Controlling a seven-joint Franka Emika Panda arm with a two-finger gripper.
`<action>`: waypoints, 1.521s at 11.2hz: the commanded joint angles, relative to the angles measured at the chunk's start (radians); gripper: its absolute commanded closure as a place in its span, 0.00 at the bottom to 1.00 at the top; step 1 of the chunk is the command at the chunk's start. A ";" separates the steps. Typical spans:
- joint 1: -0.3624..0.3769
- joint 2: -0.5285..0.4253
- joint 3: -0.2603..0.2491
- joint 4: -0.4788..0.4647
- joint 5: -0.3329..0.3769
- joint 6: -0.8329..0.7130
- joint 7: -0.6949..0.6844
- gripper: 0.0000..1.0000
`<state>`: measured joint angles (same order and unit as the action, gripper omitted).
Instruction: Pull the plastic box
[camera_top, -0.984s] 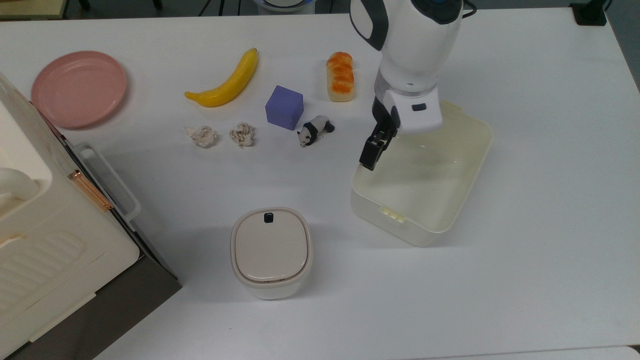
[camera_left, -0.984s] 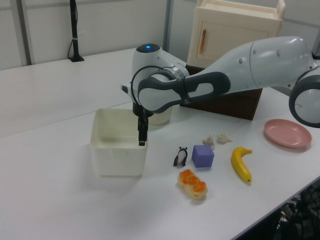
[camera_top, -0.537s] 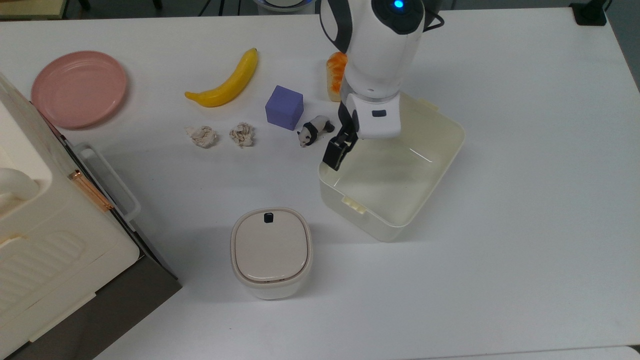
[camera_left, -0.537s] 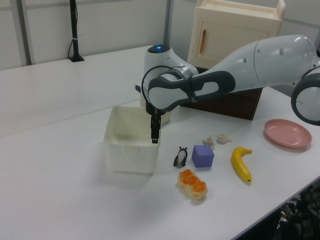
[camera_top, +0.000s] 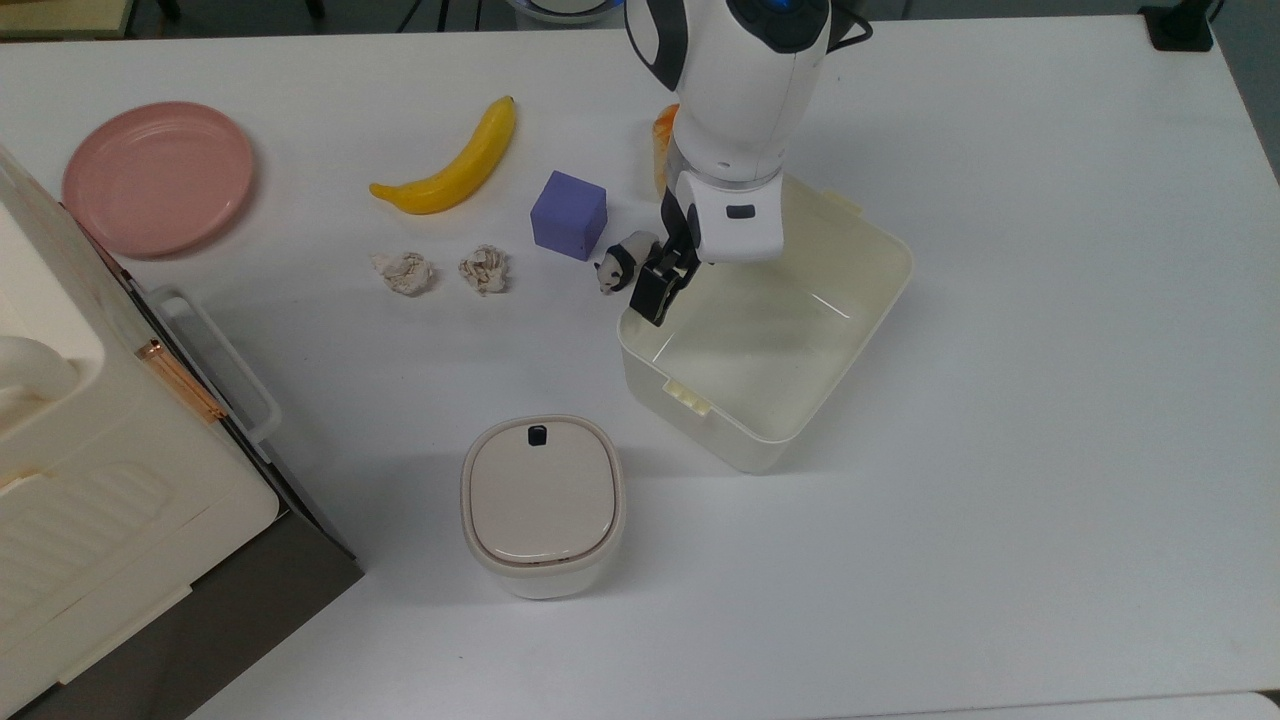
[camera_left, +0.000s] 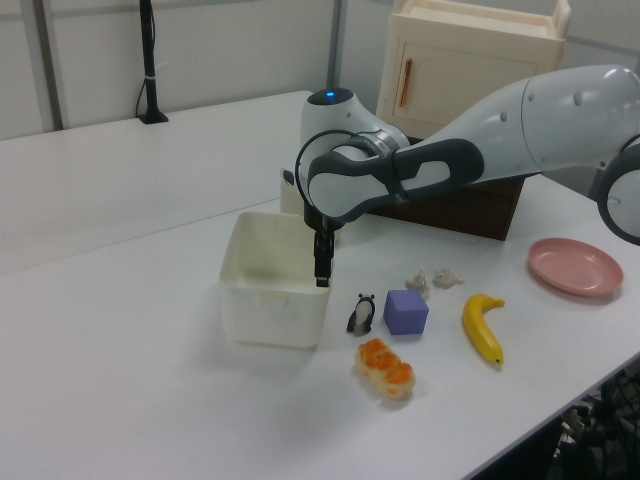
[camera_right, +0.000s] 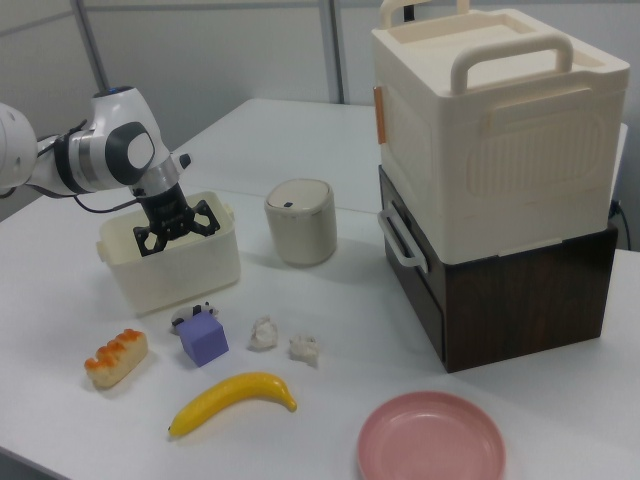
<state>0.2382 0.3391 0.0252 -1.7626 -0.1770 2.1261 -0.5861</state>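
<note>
Since a second ago we see the box (camera_top: 800, 400) and pincer (camera_top: 655, 300) shifted toward the top view's left, nearer the panda (camera_top: 622, 265). In the right view the pincer's fingers are spread wide, both inside the box, side by side along its near wall. The box sits on the tabletop (camera_top: 1000, 500), mostly to the pincer's right in the top view.

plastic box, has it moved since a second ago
Yes. In the top view the plastic box has slid toward the top view's left, closing on the panda and the lidded bin, which have stayed put.
</note>
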 joint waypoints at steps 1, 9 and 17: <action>0.007 -0.048 -0.007 -0.022 -0.007 -0.012 0.002 0.00; -0.006 -0.142 -0.010 0.120 0.258 -0.043 0.496 0.00; -0.267 -0.402 0.057 0.123 0.136 -0.526 0.789 0.00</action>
<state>0.0512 -0.0567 -0.0192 -1.6098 -0.0204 1.5989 0.1533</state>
